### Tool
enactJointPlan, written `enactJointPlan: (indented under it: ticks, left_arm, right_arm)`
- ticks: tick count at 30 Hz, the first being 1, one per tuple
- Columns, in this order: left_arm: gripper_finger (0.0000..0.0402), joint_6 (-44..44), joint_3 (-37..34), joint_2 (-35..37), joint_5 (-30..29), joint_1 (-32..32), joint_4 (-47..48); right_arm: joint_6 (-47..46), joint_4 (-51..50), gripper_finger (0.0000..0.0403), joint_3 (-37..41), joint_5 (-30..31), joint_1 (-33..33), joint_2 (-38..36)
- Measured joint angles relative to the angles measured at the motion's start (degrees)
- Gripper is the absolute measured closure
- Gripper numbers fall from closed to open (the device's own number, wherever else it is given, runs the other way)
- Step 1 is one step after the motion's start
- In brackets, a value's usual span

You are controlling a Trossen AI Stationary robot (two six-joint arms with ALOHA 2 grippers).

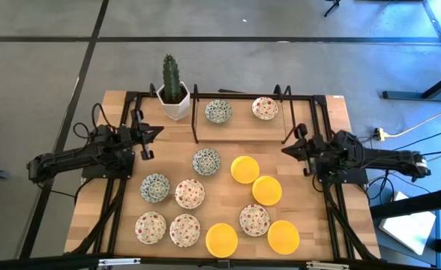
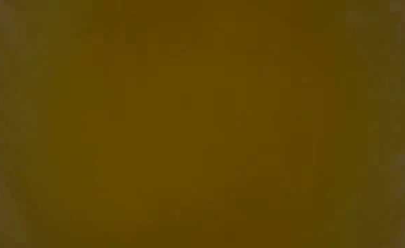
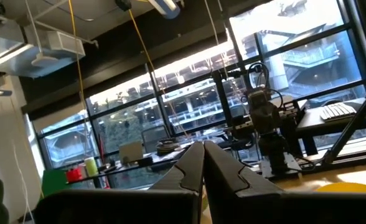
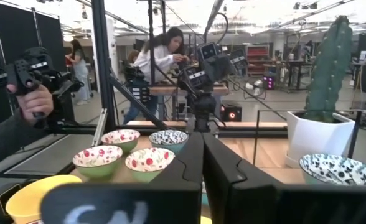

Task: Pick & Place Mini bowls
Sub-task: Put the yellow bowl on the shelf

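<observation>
Left gripper point(image 1: 147, 142) and right gripper point(image 1: 294, 143) were both pinched shut, holding nothing; mini bowls point(image 1: 205, 161) sat empty on table point(image 1: 310, 225).

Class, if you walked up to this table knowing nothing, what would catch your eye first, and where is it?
Probably the four bright yellow bowls clustered on the table's right half, amid speckled and patterned ones. Next, the tall green cactus in its white pot at the far left edge. Both shut grippers, left and right, flank the bowls.
</observation>
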State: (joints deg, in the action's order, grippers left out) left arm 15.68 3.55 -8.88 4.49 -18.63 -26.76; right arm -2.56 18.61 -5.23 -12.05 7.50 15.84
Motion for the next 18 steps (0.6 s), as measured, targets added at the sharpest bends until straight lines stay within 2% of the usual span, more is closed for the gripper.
enactJointPlan:
  ticks: [4,8,16,18]
  left_arm:
    - [0.0400,0.02,0.00,0.00,-0.02,0.00,0.00]
    - [0.0400,0.04,0.00,0.00,0.00,0.00,0.30]
    - [0.0395,0.07,0.00,0.00,-0.70,0.00,2.03]
    - [0.0398,0.07,0.00,0.00,-1.74,0.00,2.70]
  right_arm:
    - [-2.03,3.91,0.0391,-0.56,0.30,-0.17,4.65]
    - [-4.42,3.48,0.0385,-5.44,0.54,-0.26,12.23]
    - [-4.25,1.48,0.0382,-16.27,0.57,-1.85,34.19]
    - [-3.33,-2.07,0.0376,-19.63,1.08,-3.12,40.04]
